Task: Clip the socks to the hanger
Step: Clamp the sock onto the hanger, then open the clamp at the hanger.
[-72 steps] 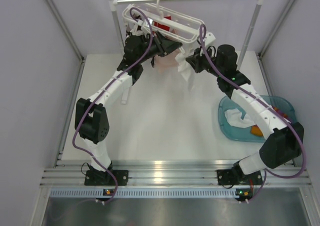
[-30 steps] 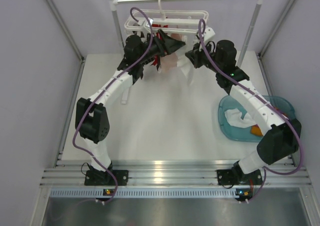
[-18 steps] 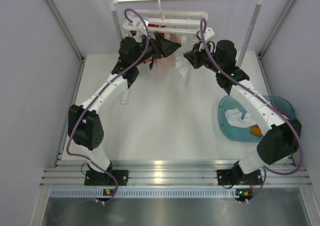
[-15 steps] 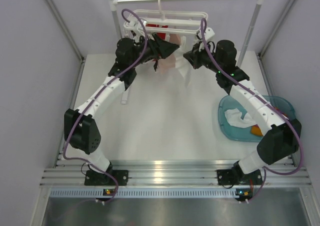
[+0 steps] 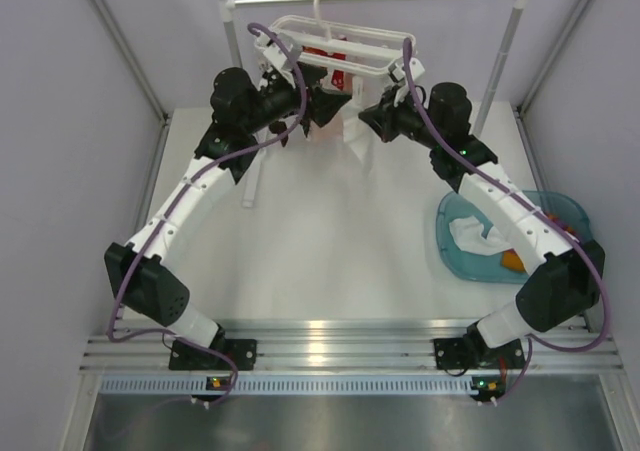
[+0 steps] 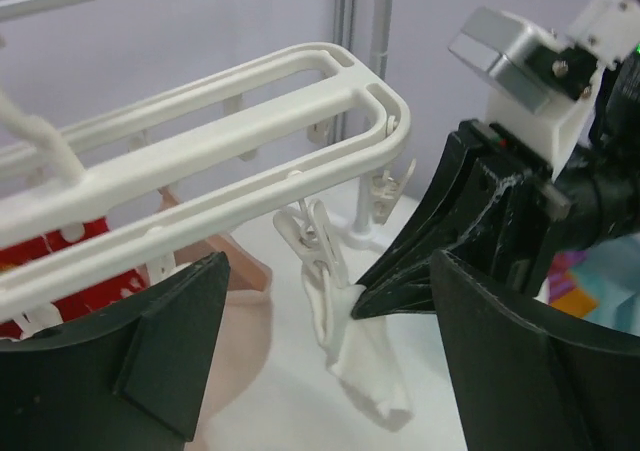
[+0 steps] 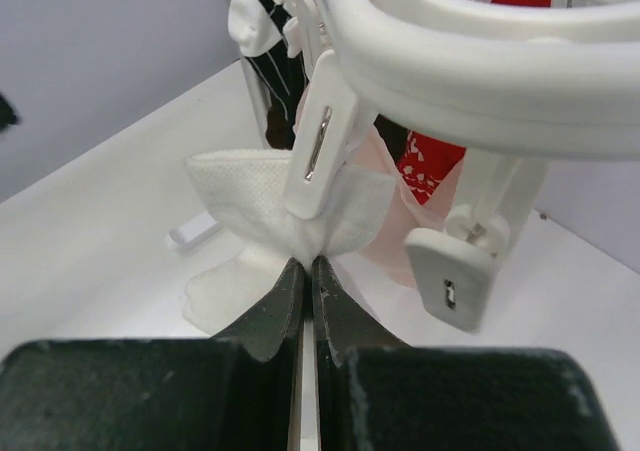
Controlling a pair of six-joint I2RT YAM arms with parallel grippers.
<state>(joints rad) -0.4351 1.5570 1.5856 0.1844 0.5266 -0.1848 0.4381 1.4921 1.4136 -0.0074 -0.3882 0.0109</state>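
Fingers [image 7: 262, 321] of the right gripper [image 7: 305, 269] are pinched on the white sock [image 7: 245, 201], seemingly bitten by a hanger [image 7: 480, 66] clip [image 7: 320, 141] just above the tips, left gripper [image 6: 330, 266] is spread and empty but closing, so clipping looks done and a gentle release is called for.

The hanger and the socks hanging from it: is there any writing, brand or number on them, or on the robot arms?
No text can be read in any view.
The hanger and the white sock are blank.
The red sock bears white marks, too blurred to read as letters.
The right arm shows a green light, no label.
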